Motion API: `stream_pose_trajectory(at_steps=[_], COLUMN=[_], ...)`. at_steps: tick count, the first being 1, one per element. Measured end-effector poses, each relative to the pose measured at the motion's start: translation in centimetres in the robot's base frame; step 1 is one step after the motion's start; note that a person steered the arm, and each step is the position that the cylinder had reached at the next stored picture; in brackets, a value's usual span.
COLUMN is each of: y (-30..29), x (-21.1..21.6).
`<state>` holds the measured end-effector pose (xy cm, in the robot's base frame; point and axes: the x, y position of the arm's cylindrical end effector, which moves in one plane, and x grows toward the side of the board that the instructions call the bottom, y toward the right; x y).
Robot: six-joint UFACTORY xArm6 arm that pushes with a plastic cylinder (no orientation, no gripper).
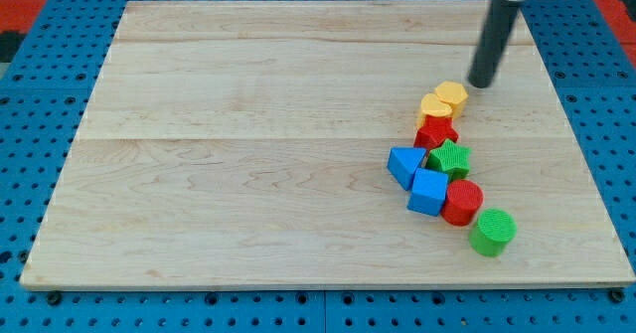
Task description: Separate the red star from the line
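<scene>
Blocks all bunched up on the wooden board's point(248, 174) right side: yellow hexagon point(452, 95), yellow heart point(434, 106), then the red star point(435, 132) touching the green star point(449, 158). Blue triangle point(403, 164), blue cube point(429, 191), red cylinder point(462, 202) and green cylinder point(492, 232) sit below. No claw here, just a rod; my tip point(482, 83) sits just upper-right of the hexagon.

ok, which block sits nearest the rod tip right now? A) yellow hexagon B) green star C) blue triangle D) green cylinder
A: my tip stands just to the view's right of the yellow hexagon, at the top end of the line; the other three lie further down towards the view's bottom.
</scene>
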<state>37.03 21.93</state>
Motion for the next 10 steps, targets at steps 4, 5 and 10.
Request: stream_pose_trajectory(at_steps=[4, 5, 10], y=[-4.8, 0.9, -14.9], x=[0.1, 1.5, -4.3])
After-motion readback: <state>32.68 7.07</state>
